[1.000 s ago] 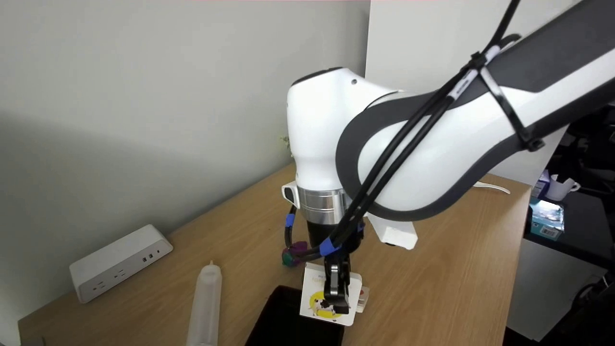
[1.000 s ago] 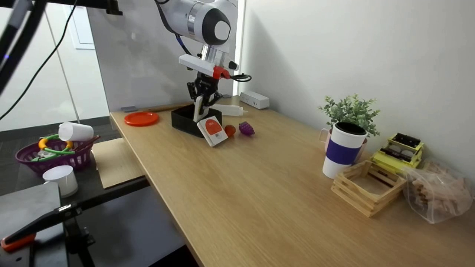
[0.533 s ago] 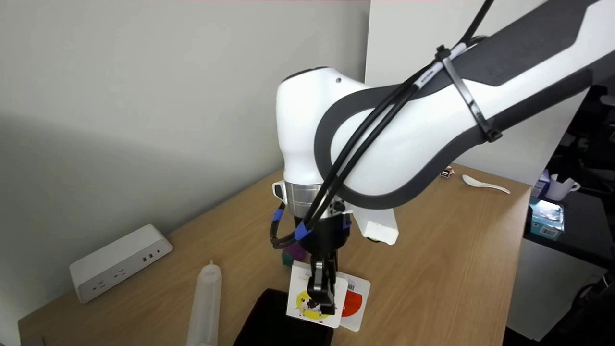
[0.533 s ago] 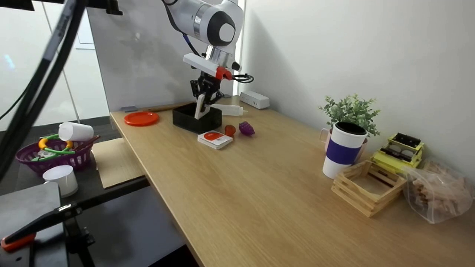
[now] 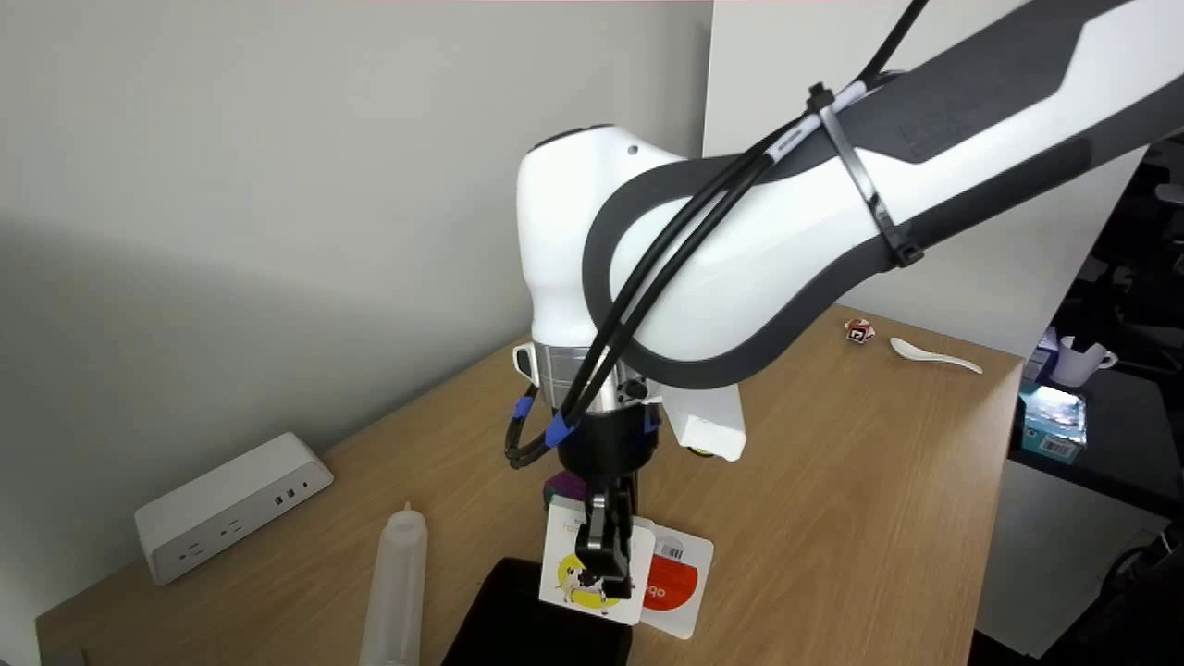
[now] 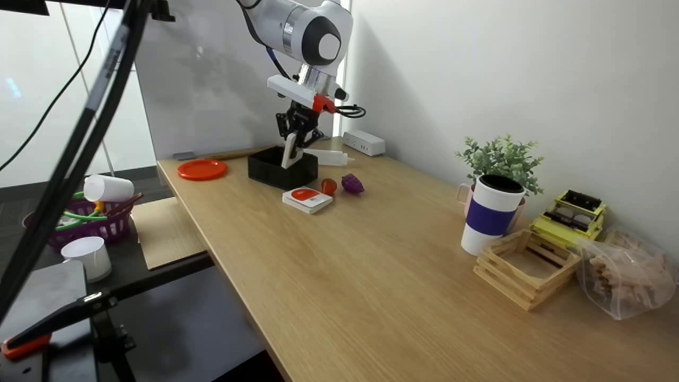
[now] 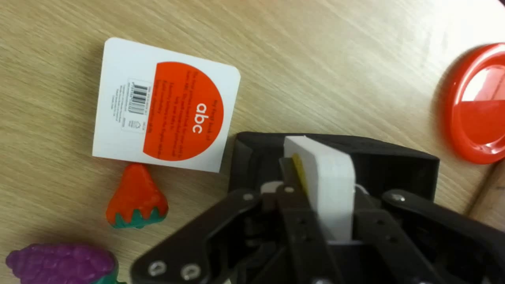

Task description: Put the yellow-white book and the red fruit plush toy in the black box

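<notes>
Your fingers [image 7: 305, 240] were closed tight on the square yellow-white book [image 7: 330, 179]; lowering it well inside the rectangular black box [image 6: 269, 173] before release looked best.

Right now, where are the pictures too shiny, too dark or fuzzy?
Wrist view: pale glare on the red plate, and the jaws, shut on the yellow-white book, look fuzzy; in an exterior view: the black box is too dark inside to show detail, and soft shadow dims the lower part of the wall.
</notes>
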`<control>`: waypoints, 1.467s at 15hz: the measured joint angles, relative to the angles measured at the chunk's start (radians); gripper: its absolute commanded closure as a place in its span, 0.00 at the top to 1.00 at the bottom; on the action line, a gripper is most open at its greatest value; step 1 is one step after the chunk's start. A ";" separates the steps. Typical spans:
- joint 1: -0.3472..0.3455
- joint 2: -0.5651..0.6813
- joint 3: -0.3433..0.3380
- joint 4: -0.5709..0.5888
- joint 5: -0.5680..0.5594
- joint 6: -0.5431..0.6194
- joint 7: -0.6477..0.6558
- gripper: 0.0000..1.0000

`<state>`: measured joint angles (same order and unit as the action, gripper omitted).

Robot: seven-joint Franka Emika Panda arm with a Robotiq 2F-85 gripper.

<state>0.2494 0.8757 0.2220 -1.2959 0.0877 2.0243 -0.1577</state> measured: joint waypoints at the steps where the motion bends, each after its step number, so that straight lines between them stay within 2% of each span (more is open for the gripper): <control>1: 0.000 0.000 0.000 0.004 0.000 0.000 0.000 0.04; 15: 0.000 0.006 0.000 0.022 0.000 0.039 -0.009 0.04; 22: 0.001 0.083 -0.005 0.081 -0.005 0.033 -0.005 0.04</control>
<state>0.2506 0.9586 0.2169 -1.2151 0.0829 2.0570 -0.1631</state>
